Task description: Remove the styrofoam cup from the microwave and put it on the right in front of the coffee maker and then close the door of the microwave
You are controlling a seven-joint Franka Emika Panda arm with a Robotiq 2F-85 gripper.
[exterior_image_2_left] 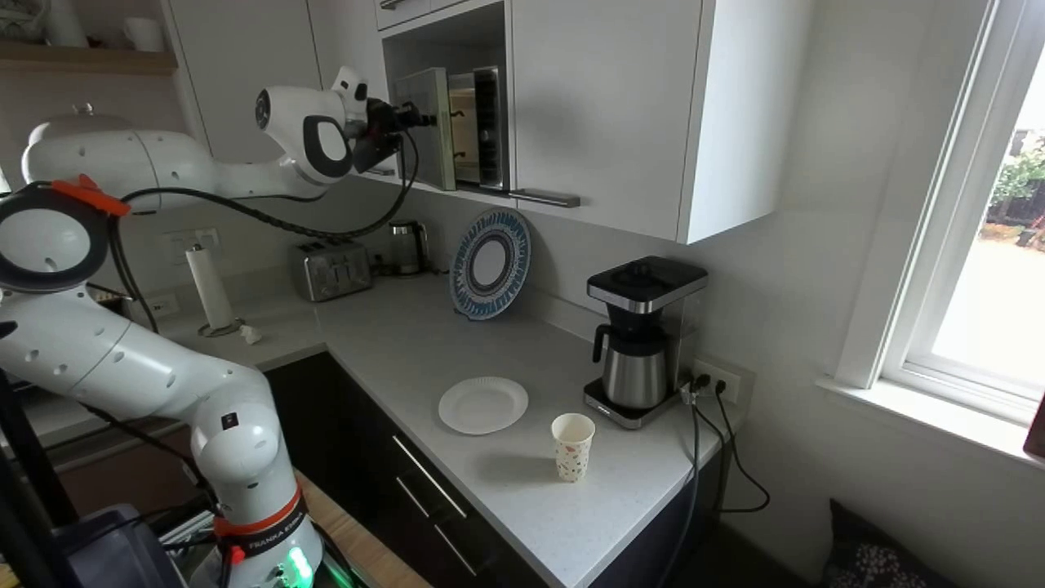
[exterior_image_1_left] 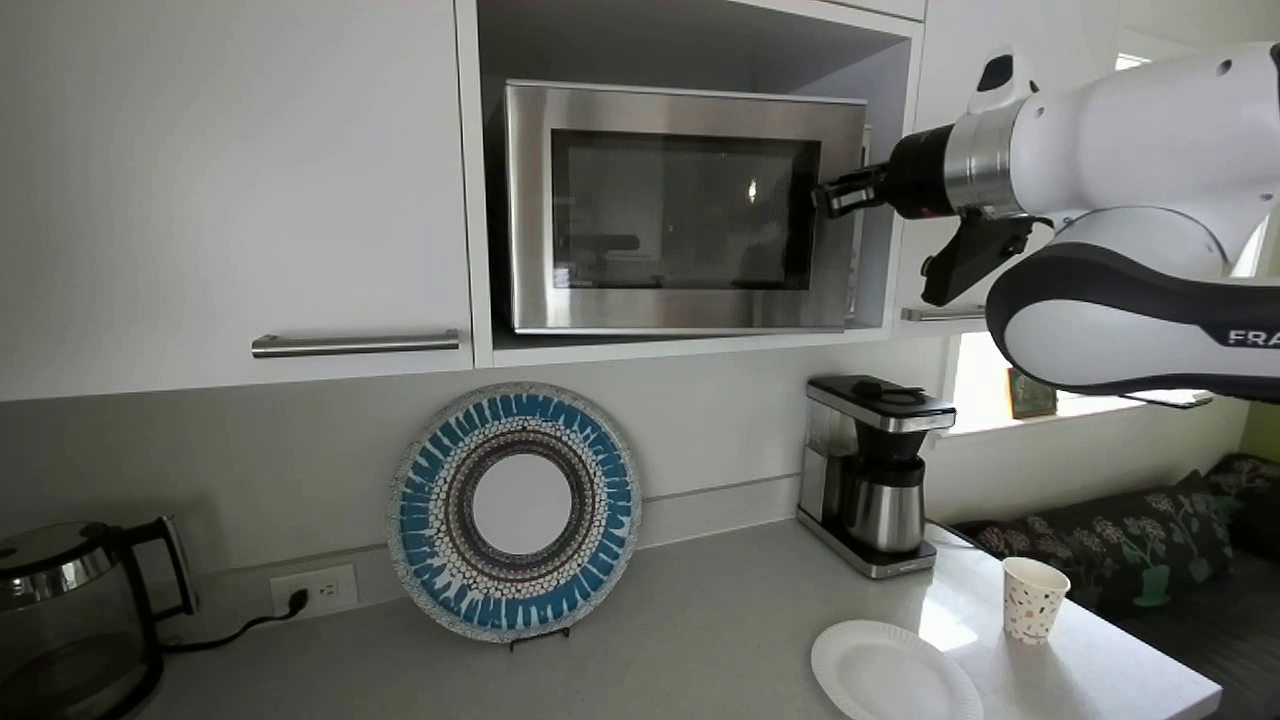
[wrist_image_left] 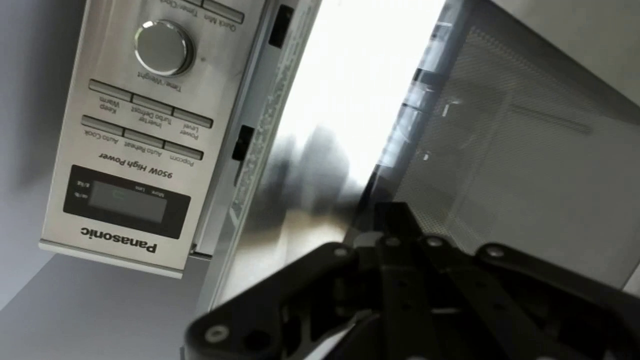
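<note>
Exterior view has the kettle [exterior_image_1_left: 62,625] far left, then a blue plate [exterior_image_1_left: 520,505] standing up, then the microwave door [exterior_image_1_left: 685,210] higher up, partly open. The gripper [exterior_image_1_left: 822,198] is at that door's right edge, jaws pinched together, can't tell if it's touching. After that, the coffee maker [exterior_image_1_left: 885,500], a white plate [exterior_image_1_left: 892,675], then the cup [exterior_image_1_left: 1035,600] upright on the counter [exterior_image_1_left: 700,600], near the coffee maker but apart.

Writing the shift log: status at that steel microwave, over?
Black end effector shut, at steel-framed dark-glass microwave door, contact unclear. Door partly open. Speckled white tapered cup upright near black-and-silver coffee maker. No obstruction seen.
</note>
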